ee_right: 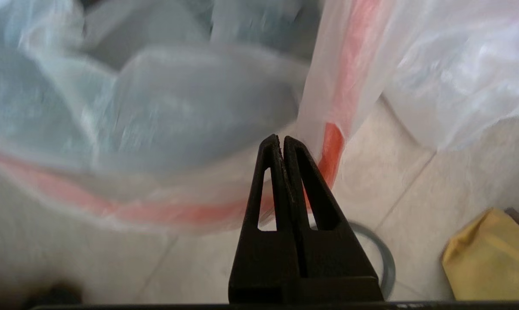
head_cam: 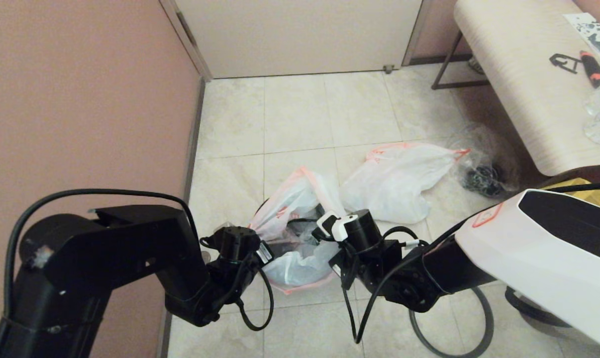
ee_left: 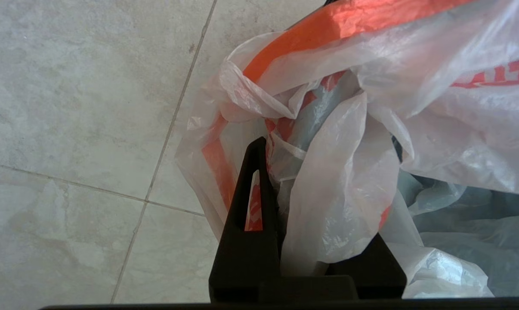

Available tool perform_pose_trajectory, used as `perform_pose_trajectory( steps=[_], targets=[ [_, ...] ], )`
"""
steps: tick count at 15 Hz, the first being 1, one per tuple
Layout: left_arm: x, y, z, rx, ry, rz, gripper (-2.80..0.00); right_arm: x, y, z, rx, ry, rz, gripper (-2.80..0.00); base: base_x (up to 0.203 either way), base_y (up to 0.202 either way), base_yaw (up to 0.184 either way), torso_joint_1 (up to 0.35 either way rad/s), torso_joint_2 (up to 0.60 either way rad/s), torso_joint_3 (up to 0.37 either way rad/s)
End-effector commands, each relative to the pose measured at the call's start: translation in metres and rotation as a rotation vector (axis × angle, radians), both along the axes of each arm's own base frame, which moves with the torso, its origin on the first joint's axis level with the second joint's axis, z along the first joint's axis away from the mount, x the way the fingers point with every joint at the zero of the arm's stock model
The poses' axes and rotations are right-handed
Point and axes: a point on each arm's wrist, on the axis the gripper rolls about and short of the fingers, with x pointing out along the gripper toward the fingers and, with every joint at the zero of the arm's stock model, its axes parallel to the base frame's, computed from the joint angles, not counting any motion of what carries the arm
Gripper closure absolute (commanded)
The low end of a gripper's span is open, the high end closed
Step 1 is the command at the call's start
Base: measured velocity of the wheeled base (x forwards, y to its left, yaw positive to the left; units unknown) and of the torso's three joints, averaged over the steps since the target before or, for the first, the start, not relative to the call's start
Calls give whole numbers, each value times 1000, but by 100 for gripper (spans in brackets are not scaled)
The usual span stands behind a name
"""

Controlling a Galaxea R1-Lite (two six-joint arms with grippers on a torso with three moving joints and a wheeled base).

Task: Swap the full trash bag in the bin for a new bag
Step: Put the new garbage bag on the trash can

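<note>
The left gripper (ee_left: 281, 181) is clamped on a bunched fold of the new bag (head_cam: 292, 233), at the bag's 9 o'clock edge. The right gripper (ee_right: 282, 144) has its fingers shut on the bag's 4 o'clock rim. The bin (head_cam: 300, 228) is mostly hidden under the bag. The full bag (head_cam: 394, 181) lies on the floor (head_cam: 300, 114) at 2 o'clock from it.

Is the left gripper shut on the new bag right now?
Yes: the left gripper is shut on a gathered fold of the new bag, plastic bunched between its fingers.
</note>
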Motion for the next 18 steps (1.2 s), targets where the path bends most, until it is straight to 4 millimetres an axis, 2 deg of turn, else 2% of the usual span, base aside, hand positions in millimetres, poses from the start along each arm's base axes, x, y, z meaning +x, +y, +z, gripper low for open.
perform_pose_trajectory(
  steps=[1,3,6,8,12,18],
  targets=[
    [0,0,0,-5,-6,4,0,-4,-2,0,-11,10,-1,0,0,0,0,0,0,0],
    [0,0,0,-5,-6,4,0,0,-4,-20,-41,50,-11,0,0,0,0,0,0,0],
    [0,0,0,-5,-6,4,0,28,-16,-57,-69,96,-68,0,0,0,0,0,0,0],
    [0,0,0,-5,-5,4,0,45,-21,-62,-54,83,-99,0,0,0,0,0,0,0],
    [-2,-1,0,0,1,-3,0,73,-24,-33,80,-8,-167,0,0,0,0,0,0,0],
    [-12,-10,-6,42,26,-52,0,88,-30,-6,293,-148,-217,0,0,0,0,0,0,0]
  ],
)
